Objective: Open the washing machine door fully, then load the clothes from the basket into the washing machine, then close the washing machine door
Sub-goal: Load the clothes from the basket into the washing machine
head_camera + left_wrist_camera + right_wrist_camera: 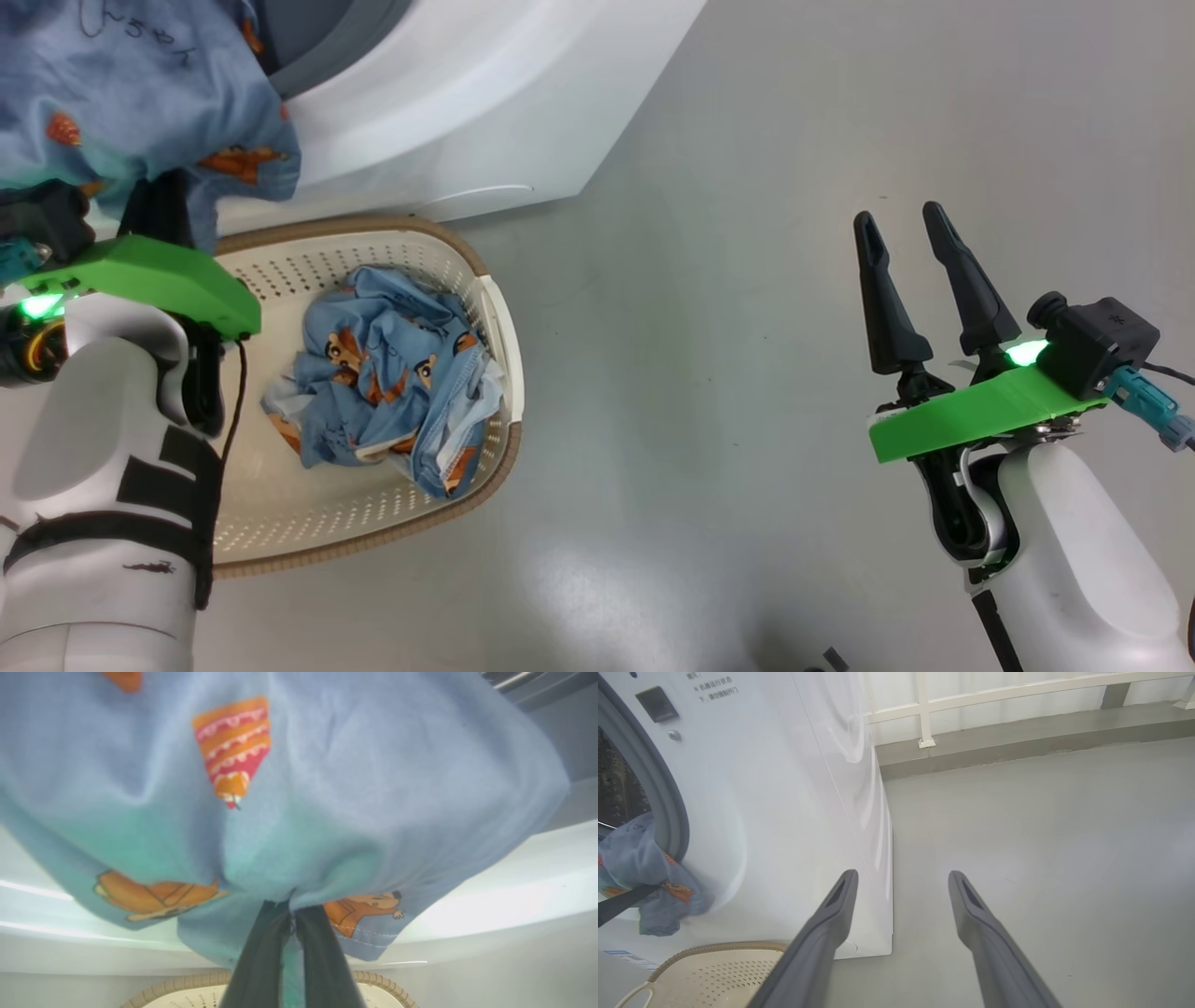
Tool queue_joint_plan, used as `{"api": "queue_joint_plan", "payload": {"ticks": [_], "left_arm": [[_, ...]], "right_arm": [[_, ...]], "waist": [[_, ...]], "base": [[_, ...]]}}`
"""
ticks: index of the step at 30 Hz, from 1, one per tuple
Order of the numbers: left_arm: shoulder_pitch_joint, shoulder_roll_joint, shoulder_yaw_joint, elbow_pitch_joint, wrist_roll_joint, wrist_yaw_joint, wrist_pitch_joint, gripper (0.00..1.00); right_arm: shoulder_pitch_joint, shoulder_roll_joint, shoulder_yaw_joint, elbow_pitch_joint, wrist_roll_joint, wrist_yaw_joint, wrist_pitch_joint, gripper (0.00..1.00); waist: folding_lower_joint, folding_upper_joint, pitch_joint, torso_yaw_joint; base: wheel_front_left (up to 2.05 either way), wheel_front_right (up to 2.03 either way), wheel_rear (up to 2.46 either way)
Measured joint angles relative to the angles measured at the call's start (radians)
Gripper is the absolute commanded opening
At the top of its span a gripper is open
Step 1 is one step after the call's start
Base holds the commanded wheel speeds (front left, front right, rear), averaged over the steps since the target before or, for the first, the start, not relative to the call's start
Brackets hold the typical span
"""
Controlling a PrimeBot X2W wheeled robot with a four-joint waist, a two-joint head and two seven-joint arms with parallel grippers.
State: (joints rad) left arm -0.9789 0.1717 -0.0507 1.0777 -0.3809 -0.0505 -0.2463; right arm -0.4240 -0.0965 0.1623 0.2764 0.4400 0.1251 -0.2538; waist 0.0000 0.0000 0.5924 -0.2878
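Light blue cartoon-print clothes (140, 93) look limp and light to me, best pinched at a bunched fold. My left gripper (292, 912), at the mouth of the big white washing machine (467, 103), is clenched on one piece; the rest lie in the cream perforated basket (499, 308) before it. My right gripper (901, 224) hangs released, well aside.

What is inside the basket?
Crumpled blue clothes lie in the basket. Its bottom under them is covered, and the left forearm hides its left side.
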Motion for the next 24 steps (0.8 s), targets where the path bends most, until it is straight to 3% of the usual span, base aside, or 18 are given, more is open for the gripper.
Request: {"api": "queue_joint_plan", "payload": {"ticks": [12, 24], "left_arm": [[0.031, -0.011, 0.004, 0.001, 0.016, -0.055, -0.005, 0.00], [0.119, -0.012, 0.004, -0.213, 0.012, -0.076, -0.008, 0.00]], "right_arm": [[0.000, 0.000, 0.002, 0.017, 0.000, 0.000, 0.000, 1.00], [0.002, -0.001, 0.000, 0.022, 0.002, 0.000, 0.000, 1.00]], "waist": [[0.0000, 0.0000, -0.041, 0.025], [0.0000, 0.0000, -0.057, 0.048]], "base": [[0.00, 0.00, 0.00], [0.00, 0.00, 0.00]]}}
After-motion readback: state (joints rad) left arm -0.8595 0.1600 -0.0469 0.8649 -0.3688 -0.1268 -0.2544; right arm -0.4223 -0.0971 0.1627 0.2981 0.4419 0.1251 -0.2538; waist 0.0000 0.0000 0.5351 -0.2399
